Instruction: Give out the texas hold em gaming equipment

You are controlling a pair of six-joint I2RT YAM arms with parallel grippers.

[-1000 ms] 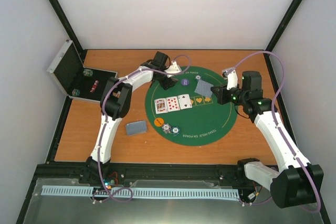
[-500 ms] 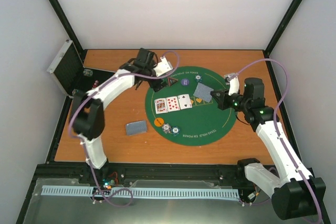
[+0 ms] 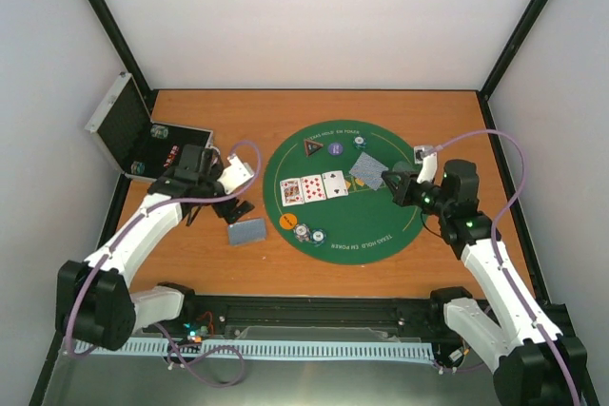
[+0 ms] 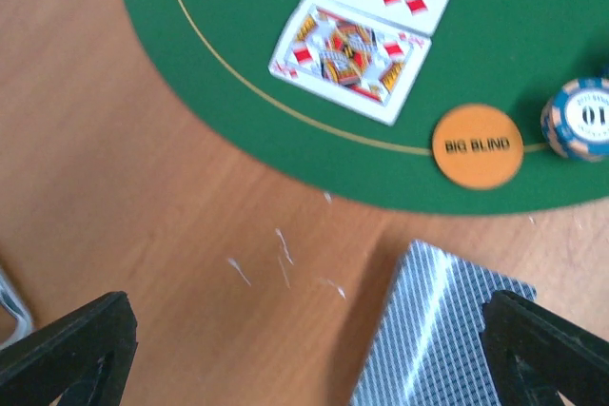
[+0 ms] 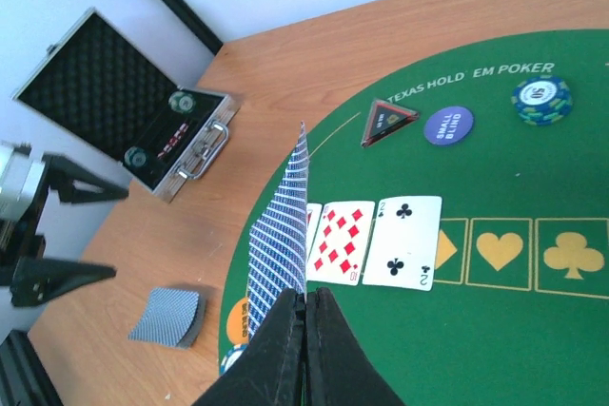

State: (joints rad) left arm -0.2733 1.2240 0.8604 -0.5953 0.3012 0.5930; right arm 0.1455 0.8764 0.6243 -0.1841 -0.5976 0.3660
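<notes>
left gripper (image 4: 304, 330) hangs with its fingers spread wide over the bare desk (image 4: 143, 187), holding nothing. the face-down deck (image 4: 442, 330) of grey-blue backs lies just beside it, nearer the finger on the right of the wrist view, with one corner aimed at the green mat (image 4: 238, 7). just past the deck, on the mat's near rim, an orange chip (image 4: 478, 146) reads "big blind". beside that sits a blue-and-white chip (image 4: 580, 119) marked 10, seen upside down. farther in, three face-up cards (image 3: 313, 187) lie in a row, long axes running near to far; the rightmost is the two of clubs (image 5: 404, 240). right gripper (image 5: 304, 344) has its fingers pressed together on one card (image 5: 281, 225), which stands nearly edge-on, its long axis rising away from the fingertips. beyond it are a purple chip (image 5: 448, 124) reading "small blind", a dark red-edged triangle (image 5: 390, 119) and the printed words "texas hold em poker". an open silver case (image 5: 105, 92) sits at the desk's far left.
</notes>
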